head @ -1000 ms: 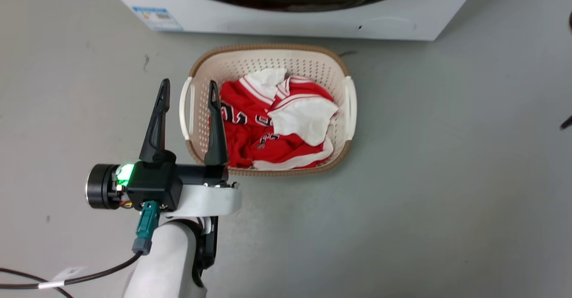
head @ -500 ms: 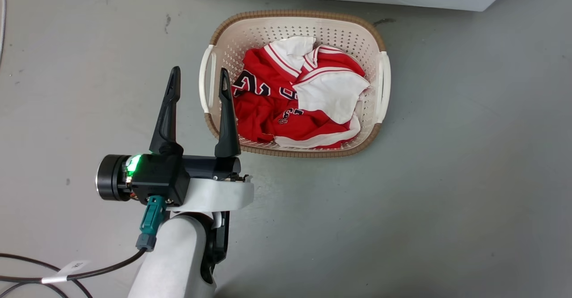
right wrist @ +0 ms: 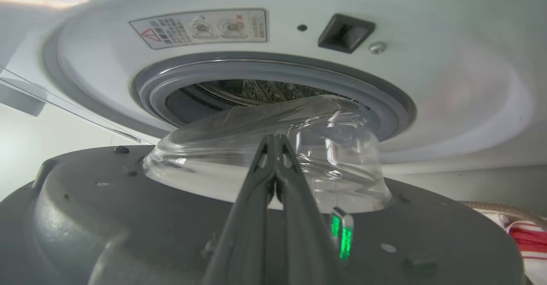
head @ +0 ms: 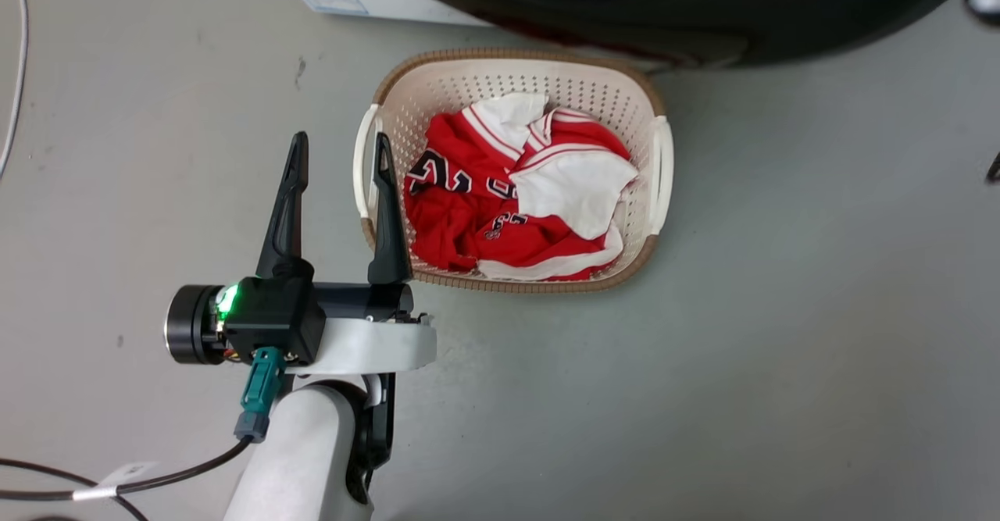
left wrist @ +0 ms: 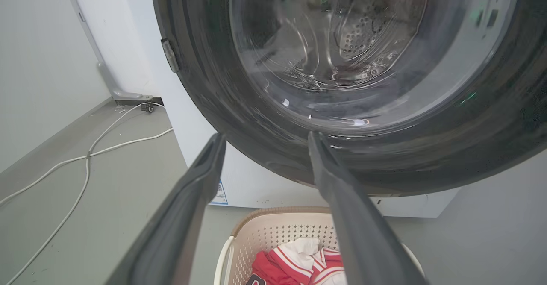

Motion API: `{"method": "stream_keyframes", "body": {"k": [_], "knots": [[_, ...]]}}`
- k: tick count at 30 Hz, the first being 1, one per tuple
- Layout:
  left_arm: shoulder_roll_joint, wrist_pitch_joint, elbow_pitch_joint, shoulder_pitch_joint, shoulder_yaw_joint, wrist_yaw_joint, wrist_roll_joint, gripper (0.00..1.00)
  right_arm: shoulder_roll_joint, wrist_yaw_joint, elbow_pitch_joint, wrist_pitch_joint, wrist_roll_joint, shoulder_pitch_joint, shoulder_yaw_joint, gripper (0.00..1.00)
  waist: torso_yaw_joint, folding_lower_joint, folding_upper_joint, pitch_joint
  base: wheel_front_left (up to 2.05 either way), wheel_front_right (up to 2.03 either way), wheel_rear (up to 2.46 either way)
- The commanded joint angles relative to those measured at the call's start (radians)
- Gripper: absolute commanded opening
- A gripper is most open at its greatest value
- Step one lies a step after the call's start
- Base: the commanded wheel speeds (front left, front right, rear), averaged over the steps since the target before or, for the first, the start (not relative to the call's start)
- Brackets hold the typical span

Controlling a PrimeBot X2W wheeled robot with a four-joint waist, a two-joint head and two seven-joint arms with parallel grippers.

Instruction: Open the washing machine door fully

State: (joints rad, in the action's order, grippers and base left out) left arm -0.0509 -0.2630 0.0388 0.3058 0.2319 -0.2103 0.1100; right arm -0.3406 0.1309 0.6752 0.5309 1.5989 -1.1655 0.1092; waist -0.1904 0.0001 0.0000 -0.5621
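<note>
While hanging part-open over the far rim of the laundry basket (head: 508, 83), pictured as a glossy black arc at the top of the head view: washing machine door (head: 664, 5), off its seat on the washing machine (right wrist: 453, 84) yet short of fully wide. From the right wrist, grey inner face and bulging glass bowl (right wrist: 342, 148) standing off from the gasket (right wrist: 273, 67) and the steel drum (right wrist: 256, 90) behind. Dark latch socket (right wrist: 345, 32) exposed on the white front, further sign of an unlatched door. Right claw (right wrist: 274, 139) pinched tight, fingers together with nothing between them, laid across that inner face with tips before the bowl (cannot tell whether touching it). Left claw (head: 341, 146) spread wide and holding nothing, hovering by the basket's left handle, aimed at the door's outer side. Inside the basket, a red-and-white garment (head: 500, 208).

Likely to handle as a stiff, fairly heavy panel, swinging only about its hinge and not bending under a push. Glossy front and smooth bowl probably slippery, and glass best spared a hard poke. Better to press on the grey inner frame out near the free edge, far from the hinge, or hook that rim from behind. Worth watching the lower rim on the way over the basket
</note>
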Motion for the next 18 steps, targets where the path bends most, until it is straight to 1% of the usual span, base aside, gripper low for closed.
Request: {"method": "stream_keyframes", "body": {"k": [1,7,11,18], "knots": [[0.001,-0.003,-0.002,-0.015,-0.003,0.003,-0.001,1.0,0.016,0.0,-0.012,0.019,0.005,0.041,0.015,0.0,0.011,-0.0001,0.0,0.018,0.0,0.0,0.0],[0.001,-0.003,-0.011,-0.038,-0.014,0.012,-0.008,1.0,0.027,0.0,-0.076,0.074,0.032,0.138,0.024,0.0,0.03,-0.0001,0.0,0.068,0.0,0.0,0.0],[0.001,-0.003,-0.014,-0.058,-0.024,0.021,-0.013,1.0,0.055,0.0,-0.137,0.111,0.055,0.205,0.037,0.0,0.043,-0.0001,0.0,0.101,0.0,0.0,0.0],[0.001,-0.003,-0.029,-0.104,-0.037,0.03,-0.02,1.0,0.083,0.0,-0.25,0.168,0.071,0.374,0.08,0.0,0.047,-0.0001,0.0,0.181,0.0,0.0,0.0]]}}
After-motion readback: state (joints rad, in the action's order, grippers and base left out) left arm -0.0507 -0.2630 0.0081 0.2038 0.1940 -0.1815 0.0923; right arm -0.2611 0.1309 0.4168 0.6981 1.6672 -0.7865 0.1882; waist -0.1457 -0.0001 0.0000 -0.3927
